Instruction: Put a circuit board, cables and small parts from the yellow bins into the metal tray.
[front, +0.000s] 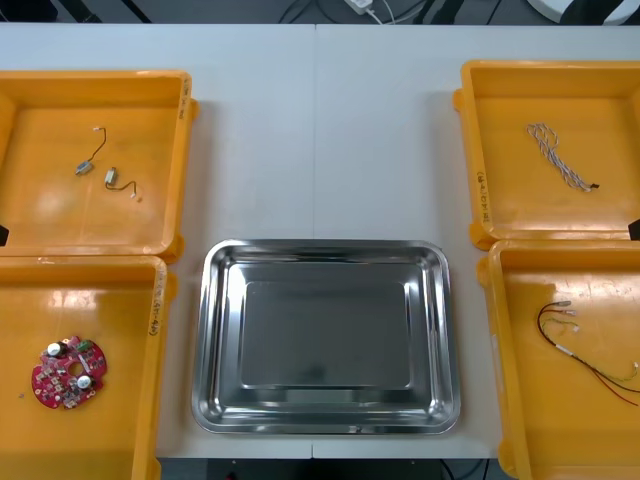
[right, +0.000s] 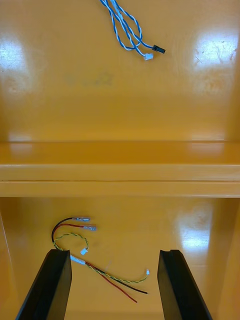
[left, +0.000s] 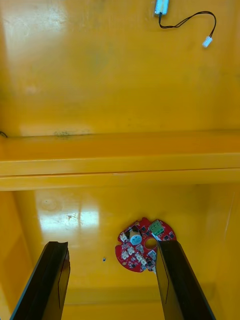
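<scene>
The shiny metal tray (front: 325, 247) lies bare at the table's middle front. A round red circuit board (front: 68, 373) rests in the near left bin (front: 158, 300). Above that bin my left gripper (left: 112, 245) hangs open, and the circuit board (left: 145, 243) lies just off one fingertip (left: 167, 250). My right gripper (right: 115, 252) is open over the near right bin (front: 492, 300). A red and yellow cable (right: 85, 245) lies on the bin floor between and ahead of its fingers, the same red and yellow cable (front: 585, 345) seen from the front.
Two small metal parts (front: 98, 172) with thin wires lie in the far left bin (front: 183, 150); one small part (left: 161, 6) sits beyond the bin wall ahead of my left fingers. A twisted blue and white cable (front: 560, 157) (right: 125, 25) lies in the far right bin (front: 472, 150).
</scene>
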